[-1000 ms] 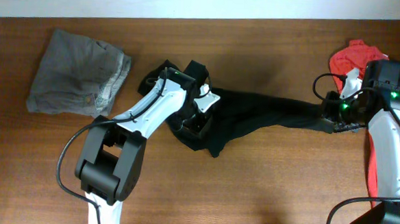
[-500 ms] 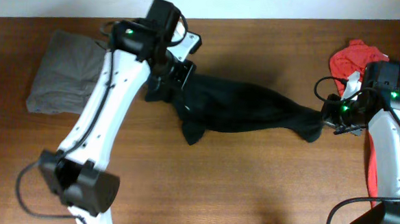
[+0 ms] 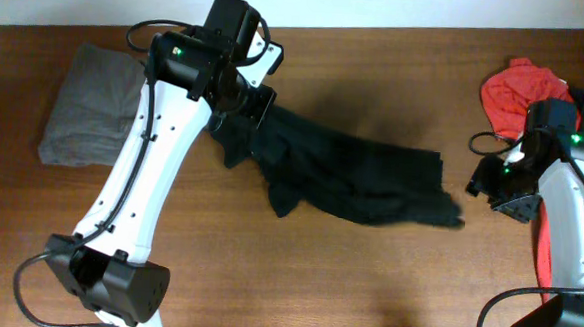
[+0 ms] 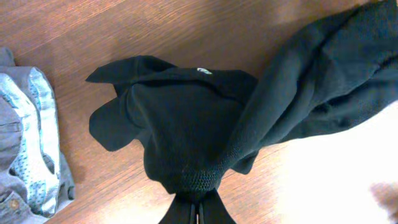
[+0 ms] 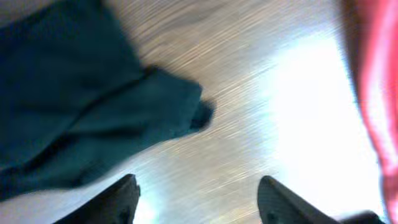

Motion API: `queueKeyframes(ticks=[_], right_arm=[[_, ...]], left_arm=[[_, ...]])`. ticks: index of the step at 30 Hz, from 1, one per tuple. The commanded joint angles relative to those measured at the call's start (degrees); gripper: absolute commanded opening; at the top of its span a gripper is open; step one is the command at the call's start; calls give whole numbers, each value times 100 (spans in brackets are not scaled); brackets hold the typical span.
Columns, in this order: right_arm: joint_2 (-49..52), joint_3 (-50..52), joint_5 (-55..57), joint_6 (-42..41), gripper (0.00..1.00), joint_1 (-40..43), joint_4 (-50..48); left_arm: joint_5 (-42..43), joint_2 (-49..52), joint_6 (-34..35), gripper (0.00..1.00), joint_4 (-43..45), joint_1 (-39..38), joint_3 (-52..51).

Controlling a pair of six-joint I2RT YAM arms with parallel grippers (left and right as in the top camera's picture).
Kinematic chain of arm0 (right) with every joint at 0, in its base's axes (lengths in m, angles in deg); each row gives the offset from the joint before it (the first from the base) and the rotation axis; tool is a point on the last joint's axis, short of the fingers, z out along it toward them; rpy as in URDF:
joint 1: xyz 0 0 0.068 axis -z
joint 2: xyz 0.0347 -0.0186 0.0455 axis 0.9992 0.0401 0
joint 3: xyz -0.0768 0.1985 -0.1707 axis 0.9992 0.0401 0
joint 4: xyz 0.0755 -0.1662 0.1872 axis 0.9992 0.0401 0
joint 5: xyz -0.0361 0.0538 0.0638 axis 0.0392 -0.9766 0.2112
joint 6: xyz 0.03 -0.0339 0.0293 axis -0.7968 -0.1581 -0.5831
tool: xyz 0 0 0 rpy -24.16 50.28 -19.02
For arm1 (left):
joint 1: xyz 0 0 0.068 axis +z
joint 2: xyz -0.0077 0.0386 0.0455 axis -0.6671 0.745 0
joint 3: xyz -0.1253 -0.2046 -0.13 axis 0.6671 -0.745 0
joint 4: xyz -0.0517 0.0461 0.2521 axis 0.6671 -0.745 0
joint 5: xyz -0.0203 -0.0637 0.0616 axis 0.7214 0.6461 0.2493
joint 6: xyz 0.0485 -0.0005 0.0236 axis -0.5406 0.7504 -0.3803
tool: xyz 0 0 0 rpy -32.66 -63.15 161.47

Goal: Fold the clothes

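black t-shirt (image 3: 361, 179) in left end effector (image 4: 198, 198); right end effector (image 5: 198, 190) agape

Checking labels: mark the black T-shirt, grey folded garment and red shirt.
black T-shirt (image 3: 361, 182), overhead view, middle of its body
grey folded garment (image 3: 85, 108), overhead view, its centre
red shirt (image 3: 511, 93), overhead view, bunched upper part

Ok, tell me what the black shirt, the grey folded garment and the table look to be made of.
The black T-shirt looks like soft matte knit, probably cotton jersey: it drapes in limp folds. The grey folded garment is matte, creased cloth; the fibre is unclear. The table is brown wood or wood-look veneer, smooth with a slight sheen, and grain lines show.
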Motion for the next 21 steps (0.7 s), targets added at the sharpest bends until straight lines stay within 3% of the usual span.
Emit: queueKeyframes(ticks=[1,4,11,15,18,20,21], right_arm=[[37,177,-11,-138,64,9,-474],[44,417,-1534,920,65,-105,-1405],[708,688,-1663,909,65,-437,-2824],[1827,688,-2116,907,56,-791,-3530],[2223,688,-2118,800,54,-942,-3792],[2406,688,-2031,800,47,-997,-3989],[2439,688,-1998,800,32,-997,-4061]], left_arm=[[-151,-153,-7,1,0,11,68],[-221,-153,-7,2,0,11,66],[-278,-155,-7,2,0,11,68],[-278,-153,-7,6,-2,11,66],[-275,-153,-7,6,4,11,66],[-278,-153,-7,6,4,11,66],[-278,-155,-7,6,2,11,66]])
